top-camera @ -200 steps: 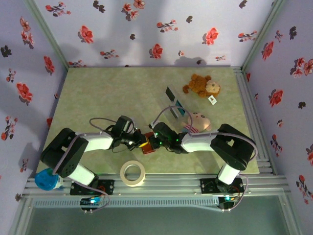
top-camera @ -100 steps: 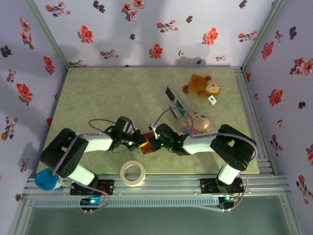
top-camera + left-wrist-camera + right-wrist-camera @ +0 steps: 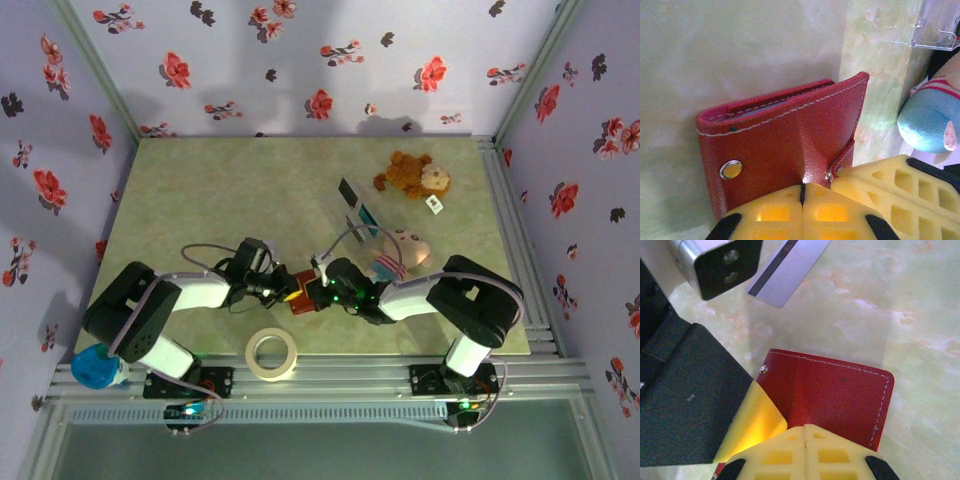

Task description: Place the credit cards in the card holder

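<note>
The card holder (image 3: 303, 303) is a red wallet, folded shut on the table between both arms. My left gripper (image 3: 803, 187) is shut, its yellow tips pressed against the wallet's red cover (image 3: 785, 135), which is creased there. My right gripper (image 3: 805, 429) is also shut, its tips touching the red cover (image 3: 840, 395) from the other side. A thin grey edge shows inside the wallet's fold (image 3: 757, 107). One pale grey credit card (image 3: 790, 267) with a black stripe lies on the table beyond the wallet. A dark card (image 3: 348, 190) and a teal card (image 3: 366, 214) stand further back.
A clear plastic stand (image 3: 937, 25) holds the far cards. A pale plush doll (image 3: 400, 248) lies next to my right arm, a brown plush monkey (image 3: 412, 175) behind it. A tape roll (image 3: 272, 353) sits at the near edge and a blue object (image 3: 95, 368) at the near left.
My right arm's forearm has shifted slightly toward the near edge and to the right. The left arm and the wallet have stayed put, and both grippers have stayed shut.
</note>
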You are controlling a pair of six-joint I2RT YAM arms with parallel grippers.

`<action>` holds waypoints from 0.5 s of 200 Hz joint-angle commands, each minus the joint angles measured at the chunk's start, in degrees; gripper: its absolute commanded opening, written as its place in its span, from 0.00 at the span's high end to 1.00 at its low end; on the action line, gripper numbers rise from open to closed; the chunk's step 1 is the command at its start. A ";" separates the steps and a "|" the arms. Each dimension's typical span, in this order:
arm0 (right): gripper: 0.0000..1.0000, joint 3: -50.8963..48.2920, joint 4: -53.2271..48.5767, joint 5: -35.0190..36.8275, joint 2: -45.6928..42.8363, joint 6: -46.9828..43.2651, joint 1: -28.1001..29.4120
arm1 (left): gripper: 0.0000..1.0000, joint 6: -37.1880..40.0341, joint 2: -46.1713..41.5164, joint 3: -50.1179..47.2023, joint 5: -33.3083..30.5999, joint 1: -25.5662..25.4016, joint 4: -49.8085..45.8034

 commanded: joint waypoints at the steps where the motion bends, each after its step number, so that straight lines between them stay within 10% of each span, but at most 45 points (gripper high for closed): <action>1: 1.00 -5.03 -16.54 -9.08 6.62 5.48 1.59 | 1.00 -1.08 4.74 -2.96 -9.89 0.89 -8.59; 100: 1.00 -2.11 -21.56 -12.75 4.55 6.47 -0.66 | 1.00 0.16 2.55 -2.68 -10.62 1.87 -10.32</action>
